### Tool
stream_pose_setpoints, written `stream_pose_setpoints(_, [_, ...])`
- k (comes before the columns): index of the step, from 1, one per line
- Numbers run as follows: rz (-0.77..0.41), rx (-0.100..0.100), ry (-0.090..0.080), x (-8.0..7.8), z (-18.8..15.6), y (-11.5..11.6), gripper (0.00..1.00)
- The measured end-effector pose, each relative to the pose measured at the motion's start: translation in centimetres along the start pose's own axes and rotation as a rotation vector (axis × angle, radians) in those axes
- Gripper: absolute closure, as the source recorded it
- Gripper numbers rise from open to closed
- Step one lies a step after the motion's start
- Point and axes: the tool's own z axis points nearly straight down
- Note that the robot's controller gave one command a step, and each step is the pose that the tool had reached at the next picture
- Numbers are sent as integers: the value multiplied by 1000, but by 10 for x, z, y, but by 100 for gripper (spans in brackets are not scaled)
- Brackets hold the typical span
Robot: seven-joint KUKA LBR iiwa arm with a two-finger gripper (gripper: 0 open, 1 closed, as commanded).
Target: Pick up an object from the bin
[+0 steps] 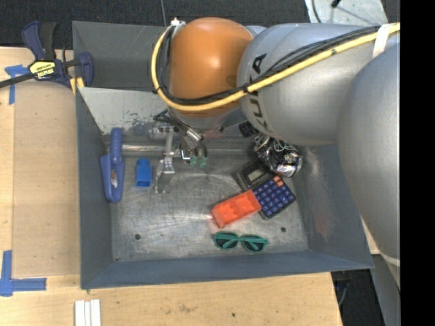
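In the back-left part of the bin (95,236), just left of the end effector (178,163), lies a small blue block (143,174). It is a plain rectangular piece that looks like hard plastic. It is the loose thing nearest the end effector, so I judge it the likeliest pick.

The end effector hangs low over the bin floor beneath the arm's orange cover, near the block but apart from it. I cannot tell whether it is spread or pressed together, and nothing shows gripped in it. A tiny green piece (199,160) sits at its right side, and I cannot say whether that is a loose thing or part of the robot.

As far as I can judge, the arm is down in the bin, but the grasp and the lift are not yet done.

Further out:
- **Left wall:** a long blue plastic tool (112,165) lies along it.
- **Right half:** an orange brick (236,209) touches a dark blue slab with a grid of buttons (275,195).
- **Behind those:** a black frame (253,175) and a tangled black-and-white thing (279,158).
- **Front wall:** green sunglasses (239,241) lie close to it.

The floor is dull, scratched metal.
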Motion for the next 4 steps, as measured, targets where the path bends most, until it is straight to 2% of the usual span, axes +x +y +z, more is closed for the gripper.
stream_pose_setpoints(1, [2, -2, -8, -2, -5, -1, 0])
stream_pose_setpoints(2, [5, -4, -15, 1, 42, -7, 0])
stream_pose_setpoints(3, [-113, 0, -8, 44, 85, -14, 0])
stream_pose_setpoints(4, [-249, 0, -4, 48, 104, -27, 0])
